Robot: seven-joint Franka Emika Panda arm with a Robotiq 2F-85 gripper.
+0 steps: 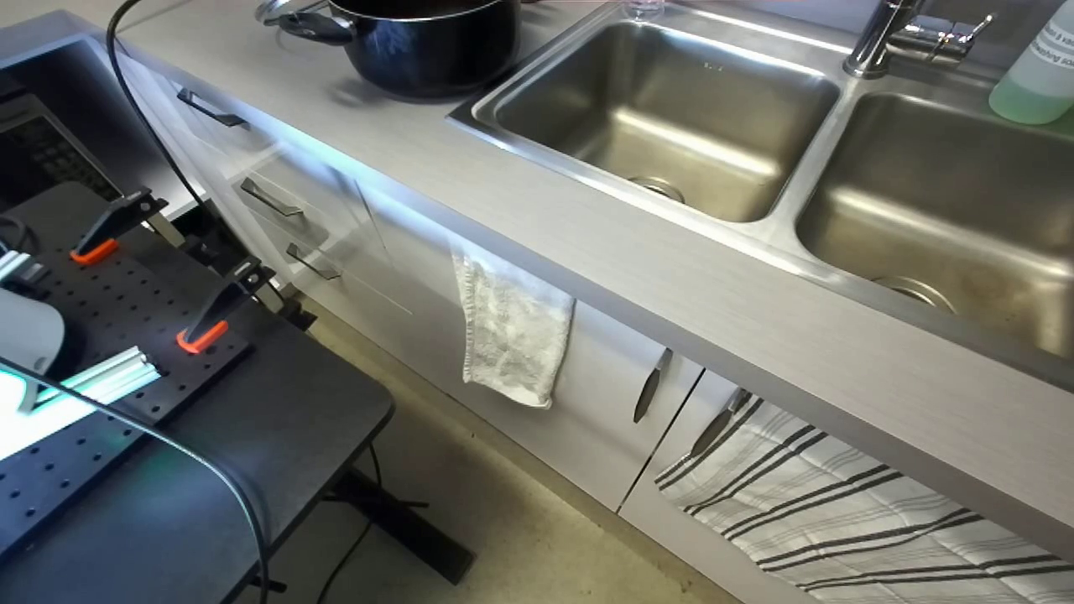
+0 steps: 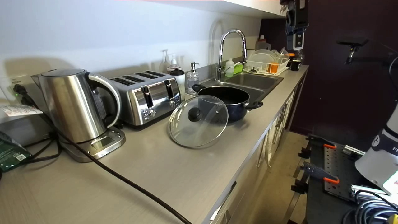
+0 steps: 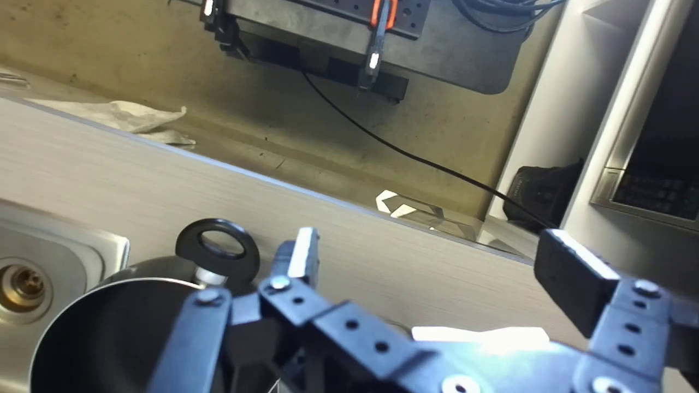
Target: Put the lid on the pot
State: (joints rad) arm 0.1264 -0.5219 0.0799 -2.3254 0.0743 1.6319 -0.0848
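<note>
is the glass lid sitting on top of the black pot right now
No. In an exterior view the glass lid stands tilted beside the black pot, its mouth uncovered.

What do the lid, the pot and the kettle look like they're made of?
Lid: probably clear, smooth glass, since the counter shows through it, though plastic is possible.
Pot: likely metal under a glossy dark coating, given the bright reflections on its side.
Kettle: apparently brushed stainless steel, from its silvery body with soft vertical bands of light.
</note>
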